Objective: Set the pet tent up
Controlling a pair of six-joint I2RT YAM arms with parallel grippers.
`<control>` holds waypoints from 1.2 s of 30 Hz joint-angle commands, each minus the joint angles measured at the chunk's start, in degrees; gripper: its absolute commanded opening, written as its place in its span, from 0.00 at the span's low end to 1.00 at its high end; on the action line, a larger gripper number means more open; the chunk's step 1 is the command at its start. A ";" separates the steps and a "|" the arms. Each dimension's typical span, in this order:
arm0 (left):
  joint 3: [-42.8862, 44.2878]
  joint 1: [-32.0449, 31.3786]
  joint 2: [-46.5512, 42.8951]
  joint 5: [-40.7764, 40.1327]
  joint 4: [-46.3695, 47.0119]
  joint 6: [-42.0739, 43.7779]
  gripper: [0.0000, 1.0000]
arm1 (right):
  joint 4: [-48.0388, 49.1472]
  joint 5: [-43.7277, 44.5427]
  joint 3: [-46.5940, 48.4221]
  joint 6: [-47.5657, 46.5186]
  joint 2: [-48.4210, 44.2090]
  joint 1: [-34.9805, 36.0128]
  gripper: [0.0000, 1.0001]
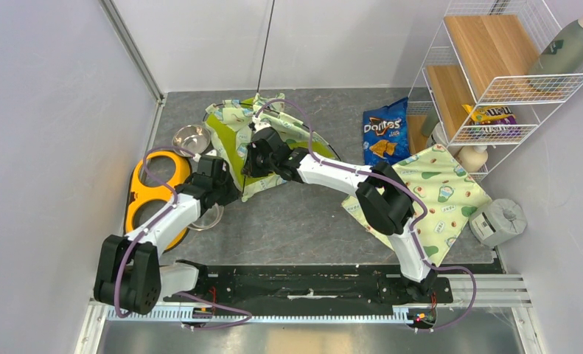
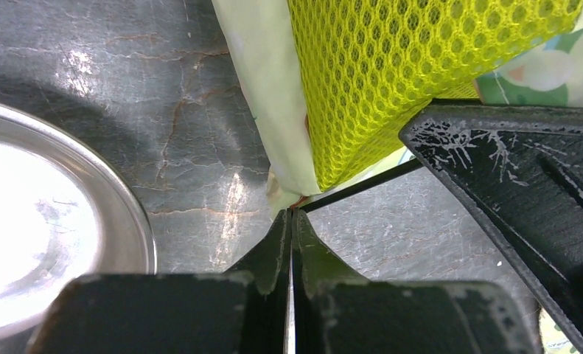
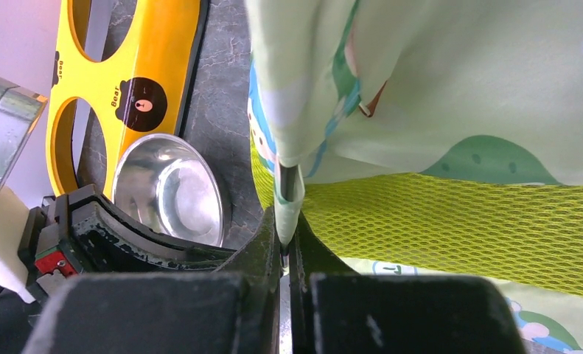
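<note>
While the pet tent [image 1: 233, 129] lies slumped far across the table [image 1: 310, 221], my right gripper [image 3: 284, 247] clamps its sleeved edge and my left gripper [image 2: 293, 214] is shut at a black pole [image 2: 362, 184] tip. I'd bow the pole slowly.

Yellow two-hole bowl stand [image 1: 147, 193] sits far left, one steel bowl [image 1: 191, 138] just behind it. Doritos bag [image 1: 385, 131] lies near the wire rack [image 1: 487, 44], green bottle [image 1: 568, 46] on top. The avocado-print pad [image 1: 435, 195] lies flat at right, and beside it a grey thing [image 1: 500, 221], possibly a tape roll.
</note>
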 commanded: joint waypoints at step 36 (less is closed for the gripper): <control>2.34 -1.70 0.86 1.77 2.65 11.05 0.35 | 1.92 1.03 2.90 -2.35 -1.05 -0.03 0.00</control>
